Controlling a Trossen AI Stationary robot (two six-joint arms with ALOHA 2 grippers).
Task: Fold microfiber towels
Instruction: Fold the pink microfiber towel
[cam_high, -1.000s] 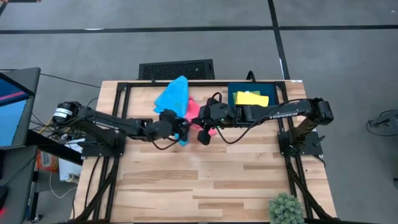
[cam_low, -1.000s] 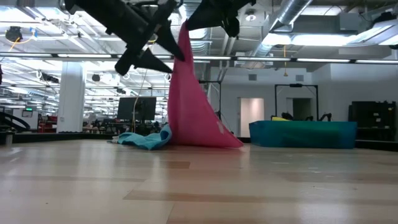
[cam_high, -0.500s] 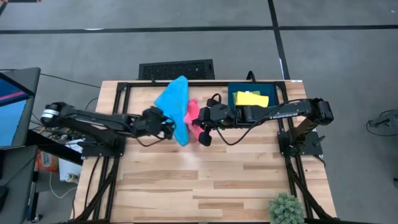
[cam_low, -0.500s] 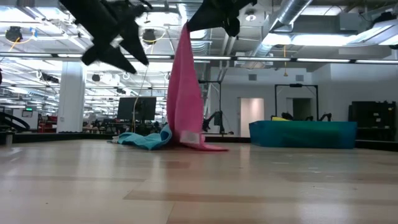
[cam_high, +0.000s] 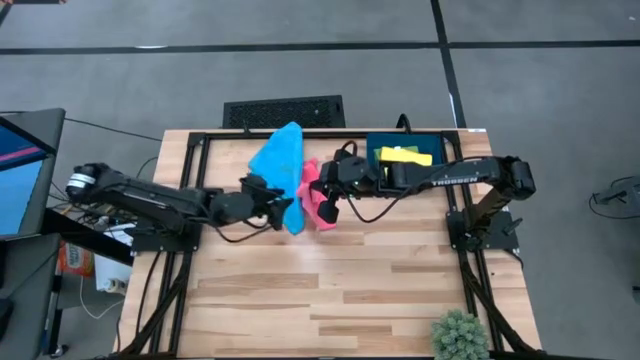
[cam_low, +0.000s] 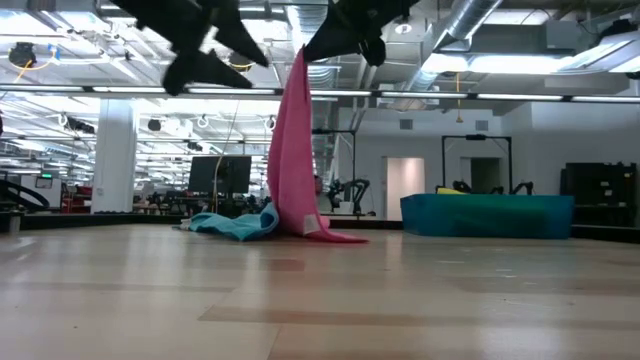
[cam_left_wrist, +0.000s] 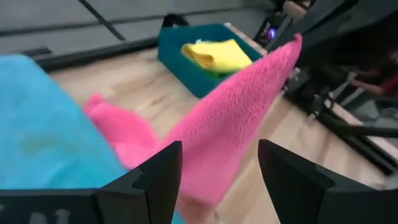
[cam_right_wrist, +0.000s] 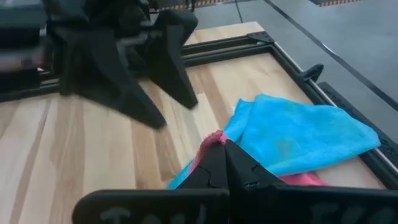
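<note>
The pink towel (cam_low: 297, 150) hangs in the air above the far middle of the wooden counter (cam_high: 350, 290), pinched at its top corner by the right gripper (cam_low: 303, 47), whose fingers are closed tight on the cloth. From that held corner it drops as a narrow drape, and its lower end rests crumpled on the counter, spreading a little toward the tray side. In the high view the same pink towel (cam_high: 310, 190) shows as a small patch between the two arms. Just beside it, on the left side, lies the sky-blue towel (cam_high: 280, 160), spread limp and flat, with one edge touching or slipping under the pink one; the low view shows it as a low blue heap (cam_low: 235, 224) at the foot of the pink drape. The left gripper (cam_high: 283, 211) hovers above the counter close beside the hanging pink cloth, its fingers spread wide with nothing between them; its wrist view looks past both dark fingers (cam_left_wrist: 155, 177) at the pink towel's raised edge. Farther off, at the far right of the counter, stands a dark blue tray (cam_high: 375, 147) with a folded yellow towel (cam_high: 405, 156) lying inside it.
</note>
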